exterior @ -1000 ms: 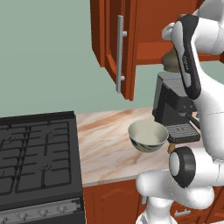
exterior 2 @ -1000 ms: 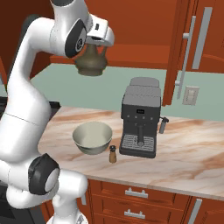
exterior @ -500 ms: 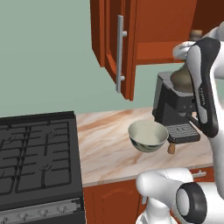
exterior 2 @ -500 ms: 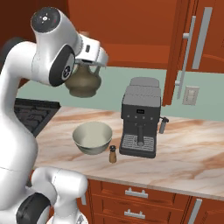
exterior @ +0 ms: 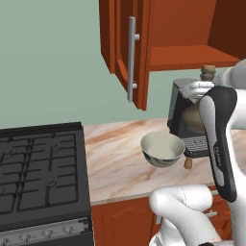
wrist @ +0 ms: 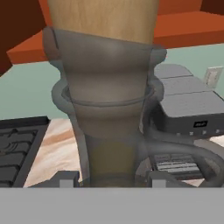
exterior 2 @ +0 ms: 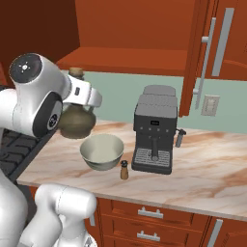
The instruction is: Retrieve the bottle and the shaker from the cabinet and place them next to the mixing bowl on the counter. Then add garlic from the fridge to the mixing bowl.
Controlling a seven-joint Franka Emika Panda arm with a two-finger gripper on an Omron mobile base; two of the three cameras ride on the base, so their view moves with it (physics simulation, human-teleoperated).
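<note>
My gripper (exterior 2: 81,94) is shut on the neck of the brown, cork-stoppered bottle (exterior 2: 74,123), which hangs upright above the counter just left of the mixing bowl (exterior 2: 101,152). In the hand view the bottle's neck (wrist: 107,87) rises close up between the fingertips (wrist: 65,179). From the left base view the bottle (exterior: 194,120) hangs behind the forearm, in front of the coffee machine, its cork above the gripper (exterior: 202,87). The cream bowl (exterior: 162,148) sits on the marble counter. The small brown shaker (exterior 2: 124,170) stands on the counter just right of the bowl, also seen as the shaker (exterior: 188,163).
A grey coffee machine (exterior 2: 154,132) stands right of the bowl. The wall cabinet's door (exterior: 129,48) hangs open above the counter, its shelf (exterior 2: 125,60) bare. A black stove (exterior: 38,168) borders the counter on the left. Marble counter (exterior 2: 212,178) stretches free to the right.
The arm has come down from cabinet height with the bottle in its grip, bringing it low beside the bowl. Bowl and shaker have not moved.
</note>
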